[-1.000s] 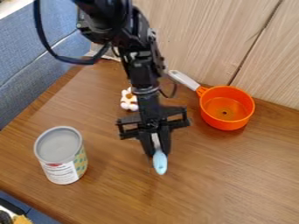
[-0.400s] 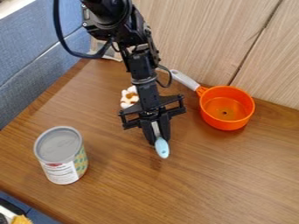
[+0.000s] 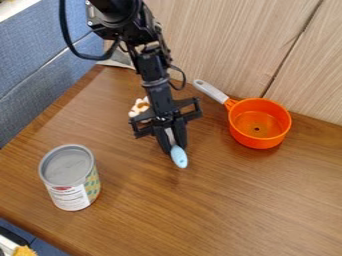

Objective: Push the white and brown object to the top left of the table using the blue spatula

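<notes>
Pale blue spatula [image 3: 179,157] is in the claw [image 3: 175,148]: fingers closed in on it, only a narrow gap, filled by the tool. Blue end pokes out toward the near side, probably the handle end, so the working end likely faces the far side, where the push has to happen; can't see that end. Grip low over the table [image 3: 234,200], presumably to keep the tool at the target's height.

White and brown object [image 3: 139,107] sits up and left of the claw, partly behind the arm, short of the table's top left corner. Contact with spatula: can't tell. Judged mid-task, push lining up or under way; needs a sweep up-left with a firm hold, as the tool could twist or slide past such a small target.

Orange pan [image 3: 275,116] to the right, can [image 3: 69,177] upright at left, both off the likely push path.
</notes>
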Robot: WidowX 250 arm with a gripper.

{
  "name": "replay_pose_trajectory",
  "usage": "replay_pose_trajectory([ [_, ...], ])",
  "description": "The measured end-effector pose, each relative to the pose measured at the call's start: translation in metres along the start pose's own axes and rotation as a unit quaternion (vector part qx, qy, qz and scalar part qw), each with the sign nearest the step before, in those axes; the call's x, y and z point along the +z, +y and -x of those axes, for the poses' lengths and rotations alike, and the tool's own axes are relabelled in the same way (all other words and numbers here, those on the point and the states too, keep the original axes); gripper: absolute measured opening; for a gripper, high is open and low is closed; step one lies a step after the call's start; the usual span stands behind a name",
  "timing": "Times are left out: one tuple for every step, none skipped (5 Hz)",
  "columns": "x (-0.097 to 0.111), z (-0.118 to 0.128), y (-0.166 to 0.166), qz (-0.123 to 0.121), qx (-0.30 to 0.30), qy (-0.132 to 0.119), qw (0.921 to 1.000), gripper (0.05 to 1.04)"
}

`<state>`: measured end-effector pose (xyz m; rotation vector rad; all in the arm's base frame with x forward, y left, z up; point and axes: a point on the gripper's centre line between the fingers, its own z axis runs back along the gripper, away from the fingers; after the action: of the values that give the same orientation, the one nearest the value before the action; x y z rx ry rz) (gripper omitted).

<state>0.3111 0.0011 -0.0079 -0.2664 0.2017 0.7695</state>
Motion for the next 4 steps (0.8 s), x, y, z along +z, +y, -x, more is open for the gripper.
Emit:
replay_pose_trajectory([
  [0.006,-0.011,0.005,0.003,0.031,0.004,0.9995,0.245],
  [0.016,-0.022,0.012,0.019,0.053,0.001,0.9984,0.245],
  [0.025,-0.035,0.024,0.024,0.074,-0.008,0.997,0.245],
  [0.023,-0.041,0.033,0.021,0.088,-0.002,0.9959,0.245],
])
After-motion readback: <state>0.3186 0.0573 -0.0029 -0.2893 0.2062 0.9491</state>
